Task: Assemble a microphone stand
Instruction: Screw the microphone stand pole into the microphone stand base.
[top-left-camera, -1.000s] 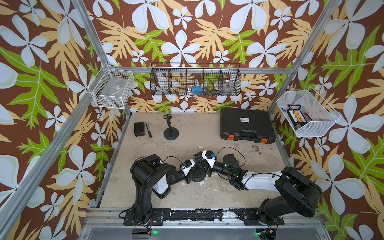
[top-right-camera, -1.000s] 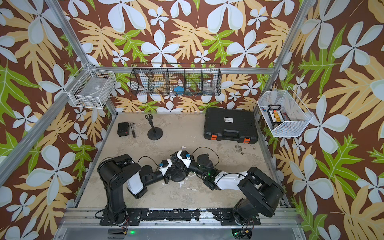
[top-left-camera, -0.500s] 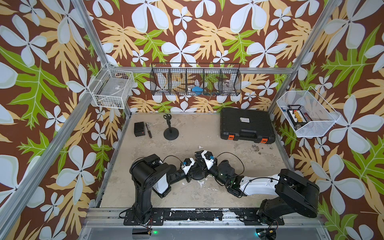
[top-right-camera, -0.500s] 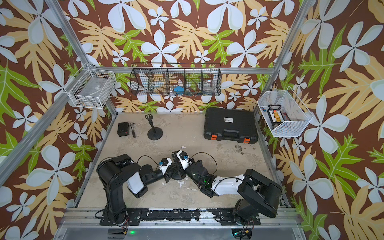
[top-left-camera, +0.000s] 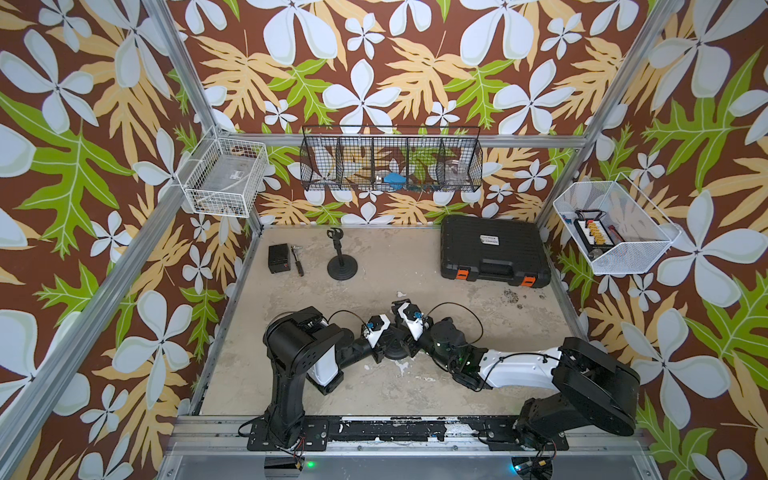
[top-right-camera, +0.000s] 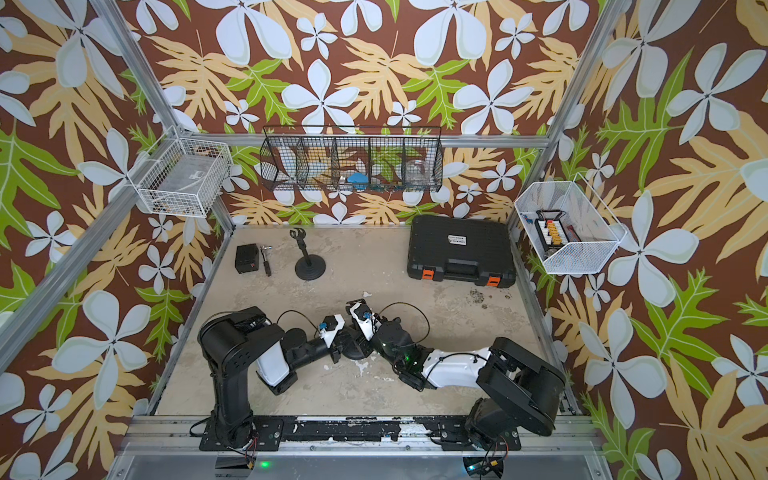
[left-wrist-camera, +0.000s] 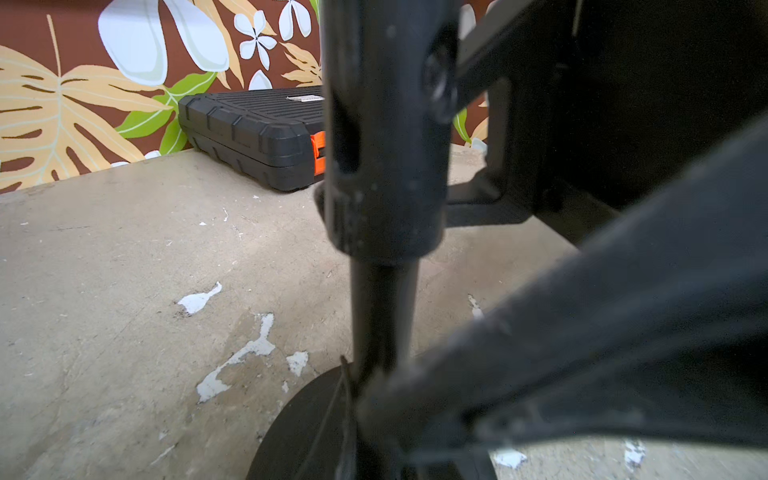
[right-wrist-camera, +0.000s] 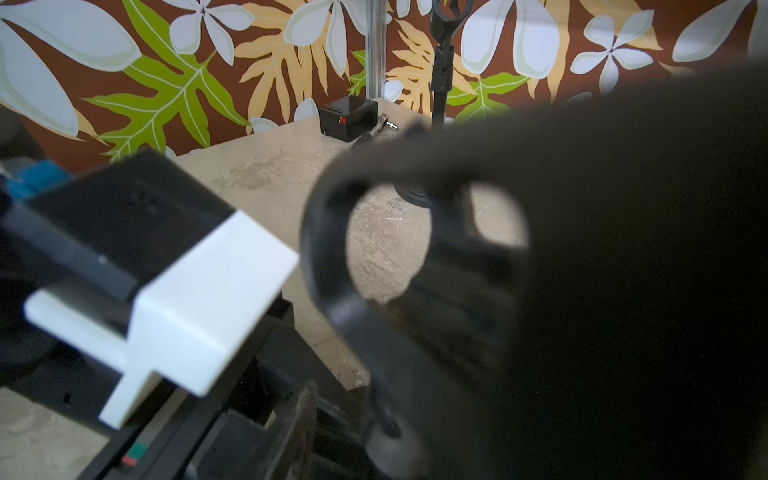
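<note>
Starting at the back left corner of the table (top-left-camera: 415, 274), I see a small black box (top-left-camera: 279, 257) with a slim hand tool (top-left-camera: 298, 266) lying just beside it. Next along is a second stand (top-left-camera: 342, 266), upright on its round foot with a clip on top. Nearer the front, about mid-table, both arms lie low and meet at the microphone stand (top-left-camera: 395, 354) I'm working on. Its round base (left-wrist-camera: 307, 428) sits flat on the table and its pole (left-wrist-camera: 382, 166) stands upright. My left gripper (top-left-camera: 384, 347) reaches in from the left and is closed tight on the pole, low down, just above the base. In the left wrist view one finger (left-wrist-camera: 540, 332) runs across to the pole there. My right gripper (top-left-camera: 405, 341) reaches the same stand from the other side, up by the clip (right-wrist-camera: 328, 257), whose blurred ring fills the middle of the right wrist view. A dark finger (right-wrist-camera: 623, 249) takes up the side of that view next to the ring, but I cannot tell whether those jaws are parted or pinching. Further right, at the back, a black case (top-left-camera: 494, 257) with orange latches lies flat and shut, well apart from the arms — and a white wire basket (top-left-camera: 623, 259) hangs on the right wall
</note>
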